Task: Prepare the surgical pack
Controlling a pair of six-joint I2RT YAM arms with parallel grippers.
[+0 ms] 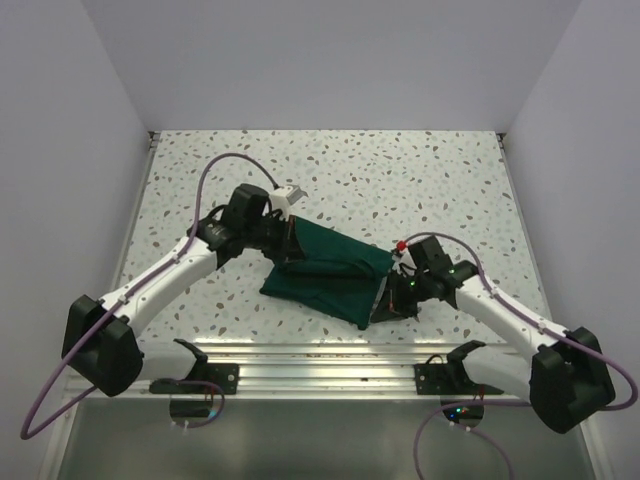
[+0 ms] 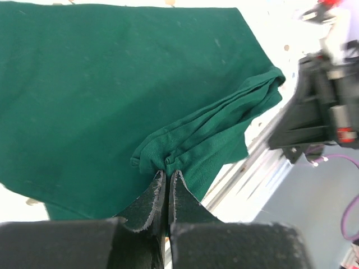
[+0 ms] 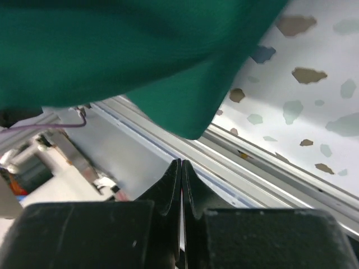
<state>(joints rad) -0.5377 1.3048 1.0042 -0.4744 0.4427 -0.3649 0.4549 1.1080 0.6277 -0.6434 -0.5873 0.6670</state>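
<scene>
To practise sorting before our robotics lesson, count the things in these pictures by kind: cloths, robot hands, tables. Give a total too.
Cloths: 1, the green drape
Robot hands: 2, the left hand and the right hand
Tables: 1, the speckled table
Total: 4

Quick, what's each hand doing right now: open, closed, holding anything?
Left hand: closed, pinching a fold of the green drape.
Right hand: closed, holding nothing.

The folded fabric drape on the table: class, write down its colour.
Dark green, plain with no pattern; the drape shows best in the left wrist view.
</scene>
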